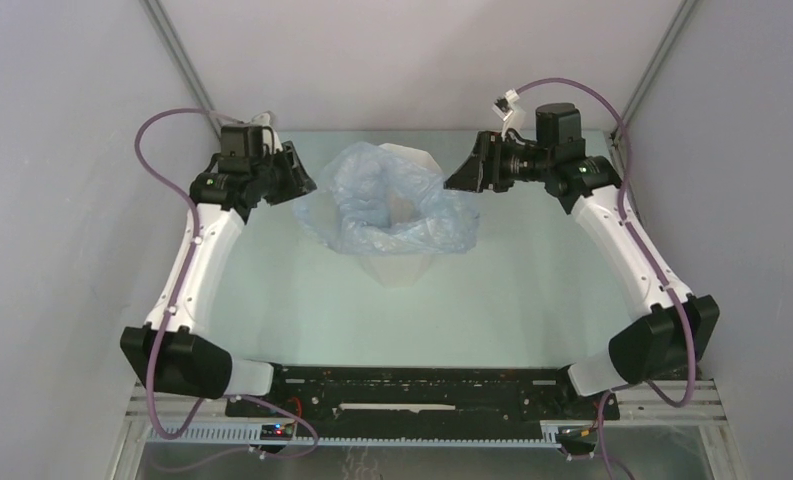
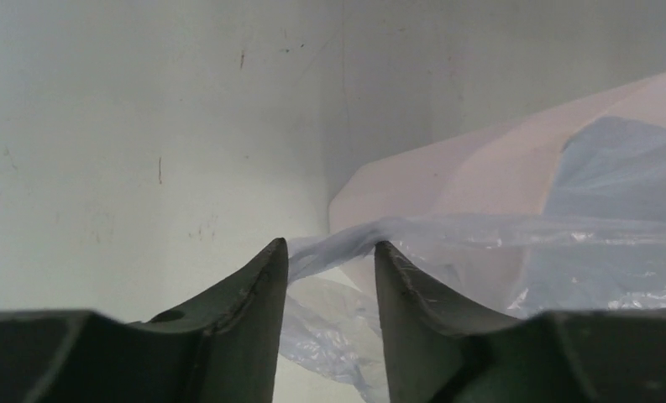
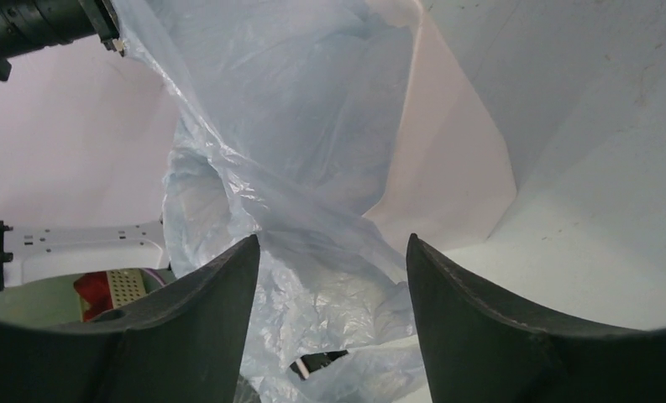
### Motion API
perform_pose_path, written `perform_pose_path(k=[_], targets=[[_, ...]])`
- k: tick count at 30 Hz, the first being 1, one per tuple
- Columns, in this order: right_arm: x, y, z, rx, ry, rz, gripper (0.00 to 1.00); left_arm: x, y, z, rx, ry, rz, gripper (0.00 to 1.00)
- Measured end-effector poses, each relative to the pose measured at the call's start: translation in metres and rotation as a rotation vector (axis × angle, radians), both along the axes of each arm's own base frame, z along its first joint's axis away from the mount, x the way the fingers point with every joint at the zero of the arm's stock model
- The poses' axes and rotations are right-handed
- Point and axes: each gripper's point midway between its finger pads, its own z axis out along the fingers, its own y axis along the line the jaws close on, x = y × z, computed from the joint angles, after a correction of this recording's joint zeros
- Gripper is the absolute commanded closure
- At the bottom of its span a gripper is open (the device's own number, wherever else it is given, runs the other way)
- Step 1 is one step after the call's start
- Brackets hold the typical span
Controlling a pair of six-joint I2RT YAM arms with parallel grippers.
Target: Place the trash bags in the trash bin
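trash bag (image 1: pixel 387 205) drapes over the trash bin (image 1: pixel 397 268), left gripper (image 2: pixel 330 250) and right gripper (image 3: pixel 333 245) both spread apart.

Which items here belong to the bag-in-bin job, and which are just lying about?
Job: bag, bin, left end effector, right end effector.
Not job: table, cables, walls.

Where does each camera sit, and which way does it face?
Top external: above and behind, looking down on the table; both arms, left gripper, right gripper show.
Left wrist: faces the trash bag and trash bin; its fingers show.
Right wrist: faces them from the opposite side; its fingers show.
Shared: bag and bin, in all three.
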Motion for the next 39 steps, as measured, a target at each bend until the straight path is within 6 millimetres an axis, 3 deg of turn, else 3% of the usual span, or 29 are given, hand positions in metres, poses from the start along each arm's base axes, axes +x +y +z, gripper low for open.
perform_pose_path(k=[3, 7, 9, 12, 20, 26, 28, 34, 36, 39], targets=[[0.008, 0.002, -0.01, 0.001, 0.045, -0.012, 0.41, 0.005, 0.001, -0.009, 0.004, 0.024, 0.016, 0.63], [0.016, 0.006, -0.013, 0.027, 0.076, -0.029, 0.84, 0.02, -0.004, -0.011, -0.035, 0.032, 0.024, 0.76], [0.02, 0.007, -0.012, 0.042, 0.085, -0.037, 0.93, 0.027, -0.008, -0.011, -0.057, 0.028, 0.017, 0.84], [0.03, 0.006, -0.017, 0.063, 0.117, -0.057, 0.95, 0.035, -0.014, -0.015, -0.083, 0.039, 0.007, 0.99], [0.059, 0.003, -0.025, 0.109, 0.189, -0.097, 0.99, 0.047, -0.018, -0.046, -0.094, 0.12, 0.011, 1.0], [0.065, 0.006, -0.026, 0.132, 0.212, -0.103, 0.98, 0.054, -0.02, -0.067, -0.092, 0.171, 0.009, 1.0], [0.065, 0.007, -0.026, 0.144, 0.226, -0.102, 0.97, 0.053, -0.02, -0.07, -0.093, 0.184, 0.005, 0.93], [0.062, 0.006, -0.024, 0.15, 0.25, -0.113, 0.9, 0.048, -0.013, -0.056, -0.104, 0.162, 0.012, 0.35], [0.059, 0.006, -0.023, 0.148, 0.257, -0.116, 0.87, 0.046, -0.006, -0.042, -0.132, 0.133, 0.026, 0.19], [0.058, 0.003, -0.022, 0.15, 0.268, -0.122, 0.83, 0.044, 0.012, -0.012, -0.2, 0.038, 0.052, 0.07]])
